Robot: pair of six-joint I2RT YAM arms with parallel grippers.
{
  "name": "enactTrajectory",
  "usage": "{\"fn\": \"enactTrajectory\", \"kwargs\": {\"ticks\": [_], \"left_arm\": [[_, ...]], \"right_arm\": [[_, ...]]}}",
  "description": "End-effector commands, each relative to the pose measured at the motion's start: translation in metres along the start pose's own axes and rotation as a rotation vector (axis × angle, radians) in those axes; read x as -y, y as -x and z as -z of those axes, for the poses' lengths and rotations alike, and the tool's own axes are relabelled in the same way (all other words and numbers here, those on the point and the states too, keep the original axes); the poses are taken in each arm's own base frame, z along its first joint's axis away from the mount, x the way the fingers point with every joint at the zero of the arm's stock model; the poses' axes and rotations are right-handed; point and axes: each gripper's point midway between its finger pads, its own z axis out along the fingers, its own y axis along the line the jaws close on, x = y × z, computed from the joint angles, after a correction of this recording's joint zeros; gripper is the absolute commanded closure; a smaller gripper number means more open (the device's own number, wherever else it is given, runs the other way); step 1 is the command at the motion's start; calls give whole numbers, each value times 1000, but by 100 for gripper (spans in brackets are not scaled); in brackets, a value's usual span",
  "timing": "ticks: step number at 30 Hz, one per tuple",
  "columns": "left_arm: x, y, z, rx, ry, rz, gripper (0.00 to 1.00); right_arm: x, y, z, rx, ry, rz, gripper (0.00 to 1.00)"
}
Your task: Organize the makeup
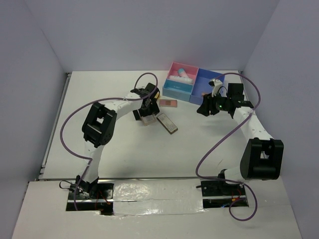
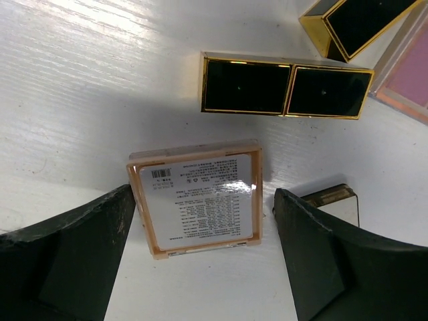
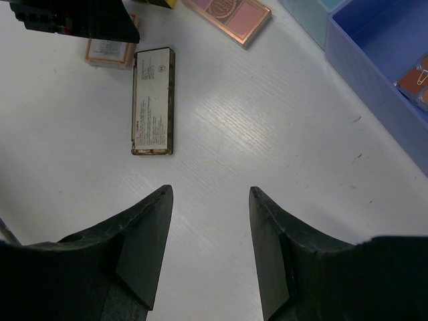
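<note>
A small square peach-rimmed palette (image 2: 194, 197) lies label-up on the table between the fingers of my left gripper (image 2: 204, 200). That gripper is open, and a gap shows on the palette's right side. Just beyond it lie a black-and-gold lipstick (image 2: 286, 87) and a second lipstick (image 2: 358, 23). A flat pink palette (image 2: 408, 73) sits at the right edge, also seen as the pink palette (image 3: 229, 15). A long brown palette (image 3: 153, 100) lies label-up beside the left gripper (image 1: 146, 112). My right gripper (image 3: 210, 194) hovers open over bare table with nothing between its fingers.
The pink-and-blue compartment box (image 1: 187, 82) stands at the back, right of the makeup. Its pink half holds a white tube (image 1: 180, 73), and its blue compartment (image 3: 388, 53) holds small orange items. Grey walls enclose the table on three sides.
</note>
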Motion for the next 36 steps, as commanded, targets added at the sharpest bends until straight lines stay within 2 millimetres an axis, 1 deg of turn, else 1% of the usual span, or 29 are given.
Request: {"fn": "enactTrajectory", "kwargs": {"ticks": [1,3,5,6,7,9,11,14,16,17,19,20,21,22,23,24,25,26,27,28,29,30,31,32,33,35,36], "left_arm": [[-10,-4,-7,-1,75,4,4],[-14,-7,-11,-11,106,-14,4],[-19,-8,-10,-14,146,-35,5],[-20,-11,-14,-17,161,-43,5],[-27,-14,-14,-26,191,-50,6],[-34,-21,-19,-46,221,-69,7],[-39,-25,-21,-49,235,-78,8],[-46,-31,-22,-48,245,-83,13],[-45,-30,-22,-37,236,-82,20],[-44,-29,-19,-31,231,-86,27],[-42,-26,-16,-19,219,-89,36],[-40,-22,-11,-3,205,-86,41],[-38,-21,-7,4,195,-97,51],[-33,-15,1,25,164,-103,56],[-33,-13,7,31,154,-113,61],[-25,-11,12,44,118,-119,69],[-20,-8,18,55,87,-128,73],[-15,-5,32,70,43,-158,77],[-4,-3,39,83,-9,-167,93],[3,3,55,109,-47,-172,100],[8,3,63,122,-76,-207,100],[22,8,79,148,-154,-215,100],[27,8,83,153,-192,-250,100],[39,2,92,131,-271,-272,100],[62,7,103,160,-391,-286,100],[80,5,121,186,-538,-357,100],[114,3,146,206,-750,-395,100]], "right_arm": [[-3,5,-2,22,13,16,43],[-3,5,-2,24,11,18,43],[-3,5,-2,24,14,16,43],[-3,5,-2,24,16,14,43],[-3,5,-3,24,17,13,43],[-3,5,-3,26,18,14,43],[-4,5,-3,26,21,11,43],[-4,5,-4,26,23,10,43],[-4,6,-3,27,23,11,43],[-4,5,-4,25,26,8,43],[-4,6,-3,28,26,9,43],[-4,7,-3,28,24,12,43],[-4,7,-2,28,23,13,43],[-5,7,-1,31,23,15,43],[-5,8,-1,32,21,19,43],[-6,8,0,34,21,20,43],[-6,10,1,38,18,25,43],[-7,12,3,44,15,33,43],[-5,14,3,47,5,41,43],[-4,16,5,50,-3,44,43],[-3,20,6,56,-11,53,43],[-1,22,7,59,-23,54,43],[0,24,8,62,-28,55,43],[1,29,11,74,-33,62,44],[2,32,12,81,-37,62,44],[5,38,15,99,-53,61,46],[6,42,18,113,-65,64,47]]}}
